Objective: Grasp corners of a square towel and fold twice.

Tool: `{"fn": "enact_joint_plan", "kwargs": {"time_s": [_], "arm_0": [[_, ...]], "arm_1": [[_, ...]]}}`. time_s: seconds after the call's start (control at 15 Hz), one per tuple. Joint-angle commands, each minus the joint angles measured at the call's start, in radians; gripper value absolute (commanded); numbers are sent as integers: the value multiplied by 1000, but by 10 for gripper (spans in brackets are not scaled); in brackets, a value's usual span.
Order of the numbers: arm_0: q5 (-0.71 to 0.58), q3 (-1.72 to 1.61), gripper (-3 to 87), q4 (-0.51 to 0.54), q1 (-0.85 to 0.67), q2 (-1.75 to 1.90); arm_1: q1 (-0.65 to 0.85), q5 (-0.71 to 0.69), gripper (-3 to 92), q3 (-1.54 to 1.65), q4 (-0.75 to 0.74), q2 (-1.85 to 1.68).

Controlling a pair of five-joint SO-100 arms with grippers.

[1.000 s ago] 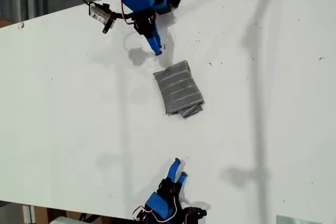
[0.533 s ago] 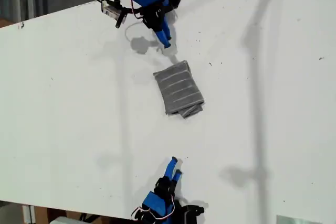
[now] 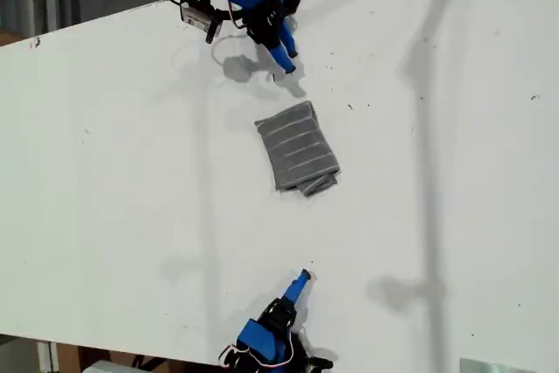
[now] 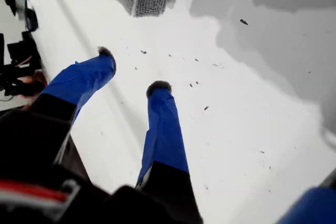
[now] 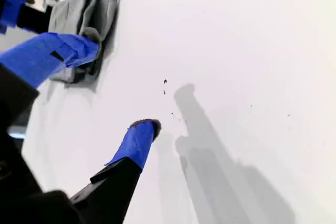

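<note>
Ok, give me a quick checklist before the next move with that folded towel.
1. Towel lies folded on the table: ok.
2. Folded edges line up: not ok, a layer pokes out at the end nearer the exterior view's bottom.
3. My first hand open and empty: ok.
4. My second hand open and empty: ok.
5. Both hands apart from the towel: ok.
6. Folded exactly twice: cannot tell.
</note>
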State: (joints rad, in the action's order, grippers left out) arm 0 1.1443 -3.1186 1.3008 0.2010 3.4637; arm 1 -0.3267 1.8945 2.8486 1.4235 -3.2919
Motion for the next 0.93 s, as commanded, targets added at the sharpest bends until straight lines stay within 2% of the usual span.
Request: {"fn": "enact_joint_plan", "kwargs": {"time_s": [0.0,0.47,0.87], "arm_0": [[-98,-2,252,5,12,6],[-98,-2,193,5,11,6],[-98,-2,186,5,11,6]], "arm_1": [[-2,-3,190,-14,9,3],[8,-3,191,-14,9,3],[9,-3,191,-14,9,3]]}}
